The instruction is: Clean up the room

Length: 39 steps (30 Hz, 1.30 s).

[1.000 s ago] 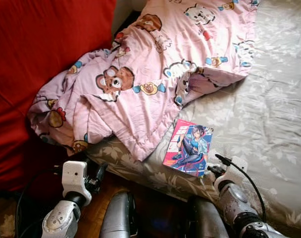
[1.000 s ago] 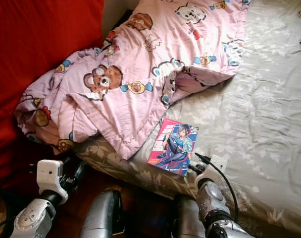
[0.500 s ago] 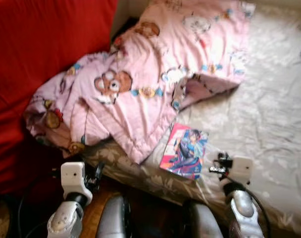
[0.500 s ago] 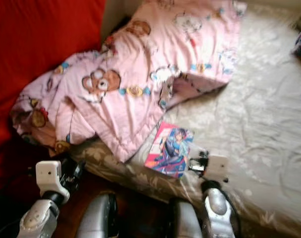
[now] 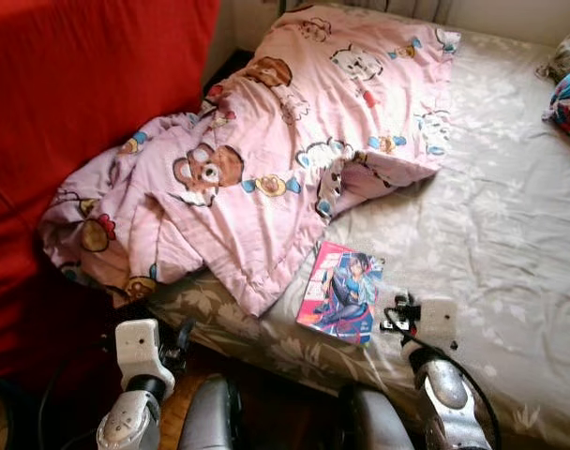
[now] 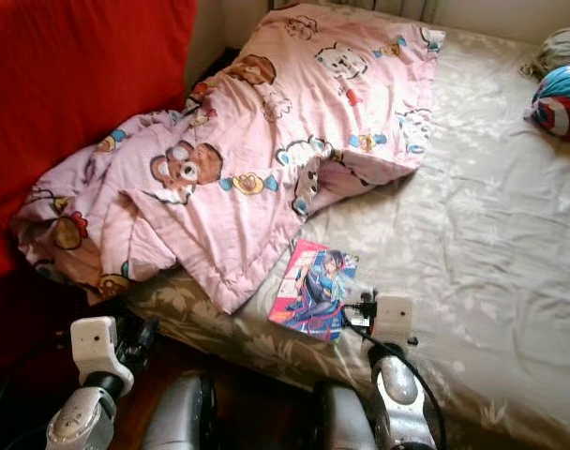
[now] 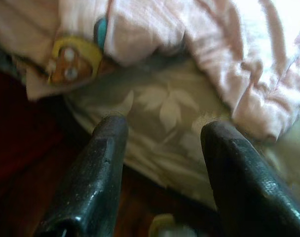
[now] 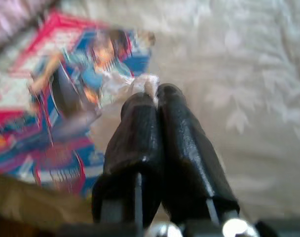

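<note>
Against the frame a second ago, the whole scene has slid down and left, so the camera has moved; a blue ball (image 5: 569,101) now shows at the upper right edge. The right gripper (image 8: 151,95) has turned from pointing up-left to pointing left at the book (image 5: 341,292).

It sits low right of centre in the left eye view, its silver forearm rising from the bottom edge, fingers (image 8: 182,148) pressed together with their tips at the book's right edge; the blur hides whether they touch. The left gripper (image 7: 162,129) hangs at lower left, fingers spread, aimed at the bed (image 5: 491,234) edge under the blanket (image 5: 266,159).

The book lies flat, cover up, near the bed's front edge in the lower centre, just beside the blanket's corner. Its long axis runs from lower left to upper right, nearly upright in the frame.
</note>
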Tool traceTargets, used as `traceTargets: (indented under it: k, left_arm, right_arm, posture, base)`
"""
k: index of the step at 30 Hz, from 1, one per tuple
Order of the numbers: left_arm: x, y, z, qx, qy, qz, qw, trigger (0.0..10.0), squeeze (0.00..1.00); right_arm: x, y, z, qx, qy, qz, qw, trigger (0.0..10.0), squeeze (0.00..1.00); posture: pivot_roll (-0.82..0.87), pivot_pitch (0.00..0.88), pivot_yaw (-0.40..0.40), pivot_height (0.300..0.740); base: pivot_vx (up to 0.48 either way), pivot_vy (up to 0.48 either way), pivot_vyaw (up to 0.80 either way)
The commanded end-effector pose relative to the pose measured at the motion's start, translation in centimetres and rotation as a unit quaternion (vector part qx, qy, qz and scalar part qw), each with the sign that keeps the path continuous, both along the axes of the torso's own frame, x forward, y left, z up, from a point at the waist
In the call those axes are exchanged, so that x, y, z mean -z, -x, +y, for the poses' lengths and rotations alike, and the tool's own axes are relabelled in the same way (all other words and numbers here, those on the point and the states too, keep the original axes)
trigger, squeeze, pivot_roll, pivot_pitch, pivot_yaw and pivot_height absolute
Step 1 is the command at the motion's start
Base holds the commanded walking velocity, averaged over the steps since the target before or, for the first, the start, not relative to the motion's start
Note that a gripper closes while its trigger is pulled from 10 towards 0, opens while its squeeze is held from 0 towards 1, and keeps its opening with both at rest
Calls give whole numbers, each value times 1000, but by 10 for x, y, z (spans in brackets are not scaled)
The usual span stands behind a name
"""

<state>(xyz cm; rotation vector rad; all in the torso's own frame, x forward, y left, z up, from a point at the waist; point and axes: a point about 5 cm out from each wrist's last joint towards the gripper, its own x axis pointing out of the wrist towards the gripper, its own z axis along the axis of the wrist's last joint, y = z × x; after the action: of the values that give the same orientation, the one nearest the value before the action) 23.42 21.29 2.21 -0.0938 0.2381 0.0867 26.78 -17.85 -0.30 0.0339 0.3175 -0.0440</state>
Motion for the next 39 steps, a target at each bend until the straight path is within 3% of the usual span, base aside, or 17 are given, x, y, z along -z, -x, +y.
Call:
traceTargets:
  k: [1, 4, 11, 16, 19, 25, 29, 39]
  left_arm:
    - [15, 7, 5, -11, 6, 27, 1000, 10000, 0]
    - [31, 8, 5, -6, 3, 62, 998, 10000, 0]
    - [50, 13, 6, 4, 0, 115, 993, 10000, 0]
    - [71, 23, 7, 18, -7, 189, 982, 10000, 0]
    - [83, 34, 9, -6, 0, 232, 973, 10000, 0]
    - [91, 44, 9, -31, 12, 257, 966, 10000, 0]
    - [94, 49, 8, -39, 20, 264, 964, 10000, 0]
    - [100, 68, 22, -50, 21, 288, 956, 10000, 0]
  right_arm:
    - [20, 16, -3, -1, 10, 56, 998, 10000, 0]
    - [34, 28, -7, 15, 17, 101, 995, 10000, 0]
    - [43, 36, -12, 28, 30, 135, 990, 10000, 0]
    - [52, 45, -18, 33, 49, 186, 981, 10000, 0]
    - [61, 55, -17, 25, 42, 226, 973, 10000, 0]
    - [65, 59, -9, 20, 25, 238, 971, 10000, 0]
    - [66, 61, -10, 14, 60, 238, 969, 10000, 0]
    - [70, 67, -8, 5, 50, 246, 968, 10000, 0]
  posture:
    - [60, 93, -34, 684]
    - [66, 68, -32, 697]
    - [67, 18, -30, 697]
    - [63, 0, -36, 697]
    - [80, 7, -49, 697]
    - [76, 27, -53, 697]
    - [78, 46, -50, 697]
    - [78, 68, -42, 697]
  base:
    - [0, 0, 0]
    - [0, 0, 0]
    - [0, 0, 0]
    - [0, 0, 0]
    - [0, 0, 0]
    - [0, 0, 0]
    - [0, 0, 0]
    - [0, 0, 770]
